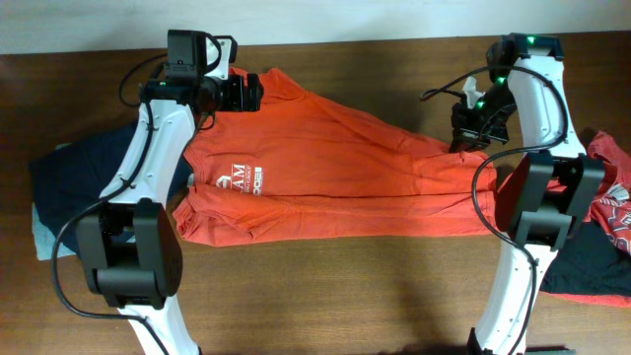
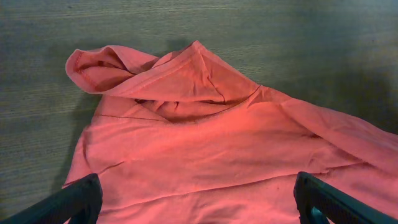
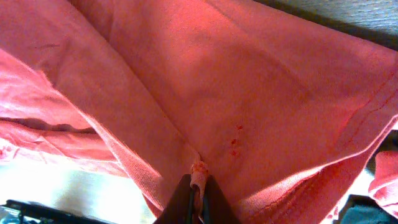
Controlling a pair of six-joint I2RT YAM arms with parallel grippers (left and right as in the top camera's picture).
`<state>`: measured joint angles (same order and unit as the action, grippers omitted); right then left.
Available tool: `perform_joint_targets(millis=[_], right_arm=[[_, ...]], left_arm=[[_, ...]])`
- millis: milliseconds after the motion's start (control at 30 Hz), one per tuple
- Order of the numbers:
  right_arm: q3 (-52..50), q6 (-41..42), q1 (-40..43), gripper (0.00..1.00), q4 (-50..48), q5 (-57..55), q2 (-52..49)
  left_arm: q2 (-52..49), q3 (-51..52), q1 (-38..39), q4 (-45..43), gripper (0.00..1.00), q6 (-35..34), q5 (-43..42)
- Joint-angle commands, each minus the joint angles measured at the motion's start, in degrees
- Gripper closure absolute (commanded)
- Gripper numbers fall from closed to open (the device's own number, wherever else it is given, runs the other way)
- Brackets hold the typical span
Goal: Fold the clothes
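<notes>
Here, hem (image 3: 199, 167) in right end effector (image 3: 198, 186)

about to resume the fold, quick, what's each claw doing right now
Left claw: open, holding nothing, above the orange shirt.
Right claw: closed, pinching a fold of the orange shirt.

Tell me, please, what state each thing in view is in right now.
orange T-shirt, spread out, creased, not yet fully folded.
left gripper, open above one end of the shirt.
right gripper, shut on a pinch of the shirt's fabric.
navy garment, lying loose at the left.
red garment, crumpled at the right edge.
</notes>
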<state>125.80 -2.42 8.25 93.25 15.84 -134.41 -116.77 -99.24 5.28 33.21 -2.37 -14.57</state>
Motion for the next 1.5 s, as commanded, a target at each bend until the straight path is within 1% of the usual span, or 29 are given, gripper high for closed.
perform_joint_targets(millis=[0, 100, 367, 500, 567, 600, 667, 700, 1000, 1067, 1100, 1133, 1200, 1300, 1400, 1433, 1467], right_arm=[[0.83, -0.57, -0.81, 0.96, 0.46, -1.55, 2.47], [0.63, -0.59, -0.85, 0.96, 1.07, -1.57, 2.47], [-5.73, -0.57, -0.85, 0.96, 0.98, -2.19, 2.47], [-6.67, -0.59, -0.85, 0.95, 1.09, -2.21, 2.47], [-6.67, -0.59, -0.85, 0.85, 1.51, -2.21, 2.47], [-6.67, -0.59, -0.85, 0.60, 1.92, -2.43, 2.47], [-6.67, -0.59, -0.85, 0.50, 2.01, -2.84, 2.47], [-6.67, -0.59, -0.85, 0.49, 2.08, -2.86, 2.47], [-6.67, -0.55, -0.74, 0.49, 1.01, -2.93, 2.47], [-6.60, -0.83, -0.81, 0.49, -1.81, 0.55, 2.49], [-6.56, -2.21, -0.92, 0.49, -2.97, 3.17, 2.49], [-6.51, -5.97, -1.29, 0.49, -5.18, 8.04, 2.49], [-6.47, -7.50, -2.56, 0.48, -9.94, 11.43, 2.49], [-6.47, -9.60, -4.66, 0.49, -14.91, 11.43, 2.49], [-6.34, -11.15, -7.15, 0.49, -18.69, 11.89, 2.49], [-6.03, -11.15, -7.74, 0.49, -19.23, 11.89, 2.49], [-5.46, -11.10, -8.39, 0.50, -19.74, 12.26, 2.51]], left_arm=[[2.23, -1.27, -0.20, -0.66, 0.01, 2.67, -0.63], [2.23, -1.27, -0.20, -1.27, 0.01, 2.67, -0.63], [2.23, -1.27, -0.20, -1.66, 0.01, 2.64, -0.63], [2.23, -1.27, -0.20, -1.38, 0.01, 2.64, -0.66], [2.23, -1.27, -0.20, -1.18, 0.01, 2.64, -0.66], [2.23, -1.27, -0.20, -1.16, 0.01, 2.64, -0.66], [2.23, -1.27, -0.20, -1.07, 0.01, 2.64, -0.66], [2.23, -1.27, -0.20, -1.01, 0.01, 2.64, -0.66], [2.23, -1.27, -0.20, -0.96, 0.01, 3.02, -0.92], [2.21, -1.27, -0.17, -0.46, 0.01, 5.53, -2.86], [2.21, -1.27, -0.17, -0.13, 0.01, 5.73, -3.06], [2.21, -1.27, -0.17, 0.15, 0.01, 5.73, -3.06], [2.21, -1.27, -0.17, 0.57, 0.01, 6.56, -3.15], [2.23, -1.29, -0.17, 1.20, 0.01, 9.86, -3.28], [2.23, -1.38, 0.09, 0.94, 0.01, 15.78, -2.43], [2.23, -1.38, 0.11, 0.17, 0.01, 17.07, -0.28], [2.12, -1.38, 0.20, -0.94, 0.01, 17.77, 3.67]])
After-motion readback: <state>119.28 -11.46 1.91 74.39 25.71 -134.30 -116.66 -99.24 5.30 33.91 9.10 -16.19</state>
